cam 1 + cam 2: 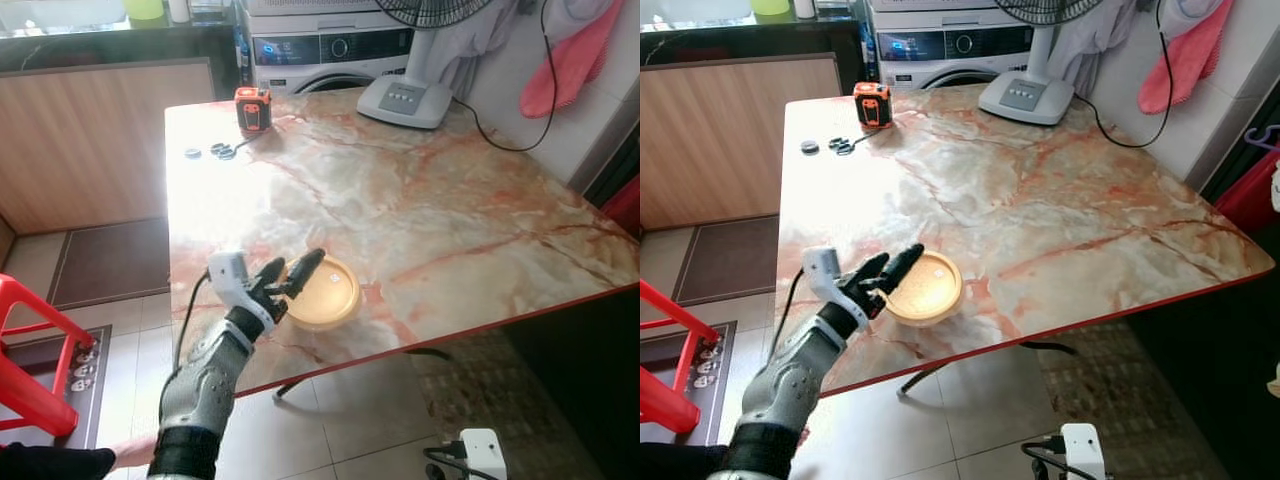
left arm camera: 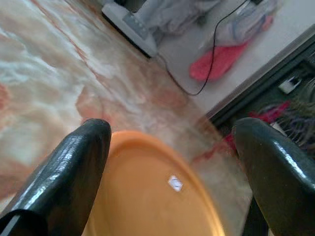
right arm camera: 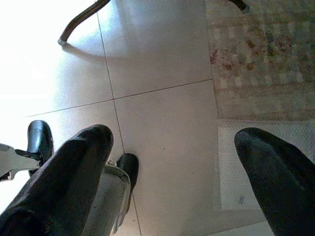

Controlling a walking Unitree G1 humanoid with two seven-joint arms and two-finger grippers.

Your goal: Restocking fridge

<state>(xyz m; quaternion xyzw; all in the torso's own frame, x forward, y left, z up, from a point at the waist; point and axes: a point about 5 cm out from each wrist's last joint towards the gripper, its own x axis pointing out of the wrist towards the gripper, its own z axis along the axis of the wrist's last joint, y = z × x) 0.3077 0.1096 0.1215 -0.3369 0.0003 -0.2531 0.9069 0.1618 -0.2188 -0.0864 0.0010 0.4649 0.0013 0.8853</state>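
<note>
Left gripper (image 1: pixel 296 277) hovering at the orange plate (image 1: pixel 325 293) on the marble worktop (image 1: pixel 420 200)

Fingers spread wide either side of the rim, gripping nothing; right gripper (image 3: pixel 172 172) hangs open over the floor.

Daylit scene, blown-out glare on table (image 1: pixel 215 200) left side, left wrist view blurred

No text, label or number is legible in any view.

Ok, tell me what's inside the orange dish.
The dish holds just a small white sticker. The left pincer, open, covers its left rim, so that part is hidden.
</note>
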